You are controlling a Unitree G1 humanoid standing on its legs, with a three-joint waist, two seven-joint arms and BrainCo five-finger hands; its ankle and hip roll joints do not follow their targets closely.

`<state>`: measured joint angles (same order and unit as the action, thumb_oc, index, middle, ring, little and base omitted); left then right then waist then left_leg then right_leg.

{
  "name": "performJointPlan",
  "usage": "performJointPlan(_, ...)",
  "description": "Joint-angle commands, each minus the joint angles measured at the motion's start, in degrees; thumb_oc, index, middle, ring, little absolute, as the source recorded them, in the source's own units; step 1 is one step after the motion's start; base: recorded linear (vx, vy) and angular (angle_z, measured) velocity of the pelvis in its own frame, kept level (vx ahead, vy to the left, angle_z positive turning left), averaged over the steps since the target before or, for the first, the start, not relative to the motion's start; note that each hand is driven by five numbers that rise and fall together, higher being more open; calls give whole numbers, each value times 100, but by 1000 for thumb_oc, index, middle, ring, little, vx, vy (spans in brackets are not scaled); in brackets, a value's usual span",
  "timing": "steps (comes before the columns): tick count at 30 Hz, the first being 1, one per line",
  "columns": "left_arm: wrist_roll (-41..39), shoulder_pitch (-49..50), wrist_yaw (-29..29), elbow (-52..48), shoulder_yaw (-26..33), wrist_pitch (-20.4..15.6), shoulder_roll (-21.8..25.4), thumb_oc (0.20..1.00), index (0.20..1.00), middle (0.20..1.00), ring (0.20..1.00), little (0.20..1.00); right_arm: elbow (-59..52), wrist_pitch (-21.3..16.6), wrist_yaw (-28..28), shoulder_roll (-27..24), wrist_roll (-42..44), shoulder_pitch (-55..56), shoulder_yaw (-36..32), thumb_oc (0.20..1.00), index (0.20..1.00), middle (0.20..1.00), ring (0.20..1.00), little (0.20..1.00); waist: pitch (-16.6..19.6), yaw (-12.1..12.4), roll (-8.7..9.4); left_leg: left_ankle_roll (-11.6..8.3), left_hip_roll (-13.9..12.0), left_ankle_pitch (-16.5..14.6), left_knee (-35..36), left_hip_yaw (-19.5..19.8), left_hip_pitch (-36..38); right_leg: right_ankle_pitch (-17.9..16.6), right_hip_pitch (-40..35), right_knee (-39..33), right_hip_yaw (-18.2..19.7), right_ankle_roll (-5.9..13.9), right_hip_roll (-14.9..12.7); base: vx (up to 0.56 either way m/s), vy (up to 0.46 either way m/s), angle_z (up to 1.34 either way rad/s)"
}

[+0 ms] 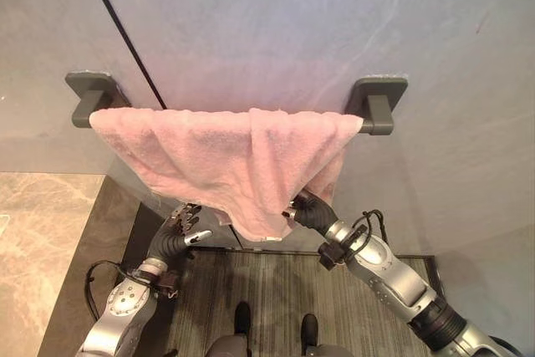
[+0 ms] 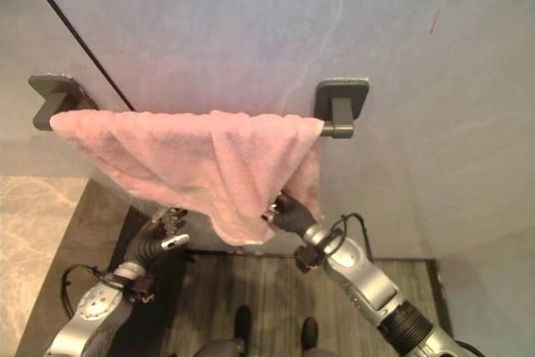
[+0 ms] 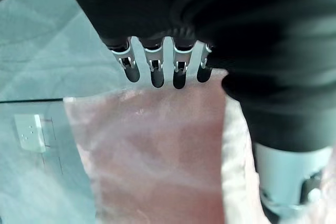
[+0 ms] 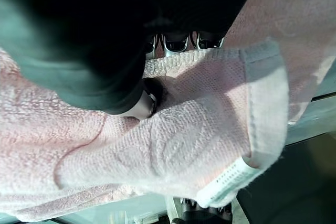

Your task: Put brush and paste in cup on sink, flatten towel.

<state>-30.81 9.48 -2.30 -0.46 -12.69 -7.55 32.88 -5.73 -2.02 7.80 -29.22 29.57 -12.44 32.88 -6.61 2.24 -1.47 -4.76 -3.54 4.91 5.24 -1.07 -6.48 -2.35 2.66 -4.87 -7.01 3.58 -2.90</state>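
Observation:
A pink towel [image 1: 226,156] hangs bunched over a dark grey wall rail [image 1: 372,127], with one corner drooping to a point at the middle. My right hand [image 1: 311,211] reaches up under that corner. In the right wrist view its thumb [image 4: 147,100] presses the towel's hem [image 4: 210,114] against the fingers [image 4: 178,43] behind the cloth, so it pinches the towel. My left hand [image 1: 182,227] hovers below the towel's lower left edge and touches nothing. Its fingers [image 3: 152,69] are straight, pointing towards the towel [image 3: 157,145].
The rail sits on two grey brackets [image 1: 92,94] [image 1: 378,89] on a pale wall with a dark slanting seam [image 1: 125,35]. Below lie a dark ribbed mat [image 1: 276,282] and a raised beige marble counter [image 1: 42,240]. A white label [image 4: 231,182] hangs from the towel's corner.

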Motion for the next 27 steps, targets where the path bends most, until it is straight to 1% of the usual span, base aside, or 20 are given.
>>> performJointPlan(1,247,-344,191,102,-36,-327,83,1000,1000,1000,1000,1000,-188,-206,71,206,6,-37,79,200,200,200,200,200,225,-35,390,-374,-432,123,-24,-166,-184,-261,142,-13,174,777,-944,0,0,0)
performJointPlan(3,228,-412,222,131,-39,-344,34,1000,1000,1000,1000,1000,-180,-202,67,211,16,-45,88,200,200,200,200,200,224,-43,394,-377,-434,123,-24,-172,-184,-262,147,-13,181,778,-945,0,0,0)
performJointPlan(5,-60,-569,272,281,-95,-348,-192,1000,1000,1000,1000,1000,-175,-200,59,223,45,-46,110,200,200,200,200,200,232,-70,399,-377,-438,124,-24,-185,-185,-263,162,-13,212,770,-947,0,0,0)
performJointPlan(6,-62,-574,271,286,-98,-351,-193,1000,1000,1000,1000,1000,-175,-200,59,221,45,-47,109,200,200,200,200,200,231,-69,397,-377,-438,124,-24,-186,-185,-263,162,-13,213,770,-947,0,0,0)
performJointPlan(8,-533,-656,241,405,-149,-354,-422,1000,1000,1000,1000,1000,-189,-203,58,223,66,-40,130,200,200,200,200,200,229,-92,407,-372,-441,123,-24,-193,-197,-272,189,-13,225,772,-944,0,0,0)
performJointPlan(9,-1174,-698,212,502,-206,-298,-724,1000,1000,1000,1000,1000,-224,-210,37,224,51,-17,141,200,200,200,200,200,223,-120,417,-366,-443,124,-24,-200,-214,-279,219,-13,252,772,-937,0,0,0)
performJointPlan(13,-1936,-803,225,703,-358,-317,-1197,1000,1000,1000,1000,1000,-271,-208,-31,261,59,-50,186,200,200,200,200,200,199,-171,476,-369,-480,128,-24,-224,-269,-296,312,-13,309,778,-908,-5,-7,-9)
performJointPlan(17,-2092,-971,319,977,-449,-431,-1412,1000,1000,1000,1000,1000,-333,-242,-113,273,145,-43,217,200,200,200,200,200,219,-209,558,-380,-528,120,-24,-231,-279,-281,335,-13,327,773,-869,3,-4,-1)
performJointPlan(18,-2092,-973,319,979,-449,-432,-1413,1000,1000,1000,1000,1000,-334,-242,-113,271,146,-43,217,200,200,200,200,200,219,-208,557,-380,-528,120,-24,-231,-278,-281,335,-13,327,773,-868,19,-19,-5)
performJointPlan(20,-2090,-1125,411,1082,-430,-559,-1506,1000,1000,1000,1000,1000,-357,-269,-133,257,235,-9,235,200,200,200,200,200,236,-238,631,-395,-570,110,-24,-242,-259,-266,339,-13,357,771,-837,17,-19,-8)
performJointPlan(22,-2117,-1155,422,1097,-399,-579,-1519,1000,1000,1000,1000,1000,-361,-273,-134,254,259,14,229,200,200,200,200,200,244,-246,649,-402,-584,108,-24,-249,-253,-264,341,-13,359,773,-828,11,-16,-10)
performJointPlan(23,-2113,-1203,468,1033,-338,-656,-1524,1000,1000,1000,1000,1000,-351,-275,-126,234,306,58,224,200,200,200,200,200,254,-256,689,-407,-612,99,-24,-263,-231,-258,334,-13,373,778,-805,14,-14,-4)
performJointPlan(24,-2113,-1203,468,1033,-337,-656,-1524,1000,1000,1000,1000,1000,-351,-275,-126,234,306,58,224,200,200,200,200,200,253,-255,689,-408,-612,98,-24,-264,-230,-258,334,-13,375,778,-805,34,-36,-2)
performJointPlan(25,-2150,-1170,498,826,-228,-699,-1499,1000,1000,1000,1000,1000,-341,-282,-115,206,314,94,186,200,200,200,200,200,267,-260,727,-412,-635,85,-24,-278,-197,-252,320,-13,392,774,-788,26,-30,-3)
performJointPlan(27,-2183,-1001,449,605,-150,-690,-1451,1000,1000,1000,1000,1000,-335,-284,-98,189,326,172,124,200,200,200,200,200,263,-236,744,-414,-660,85,-24,-276,-178,-232,288,-13,390,759,-771,17,-21,-2)
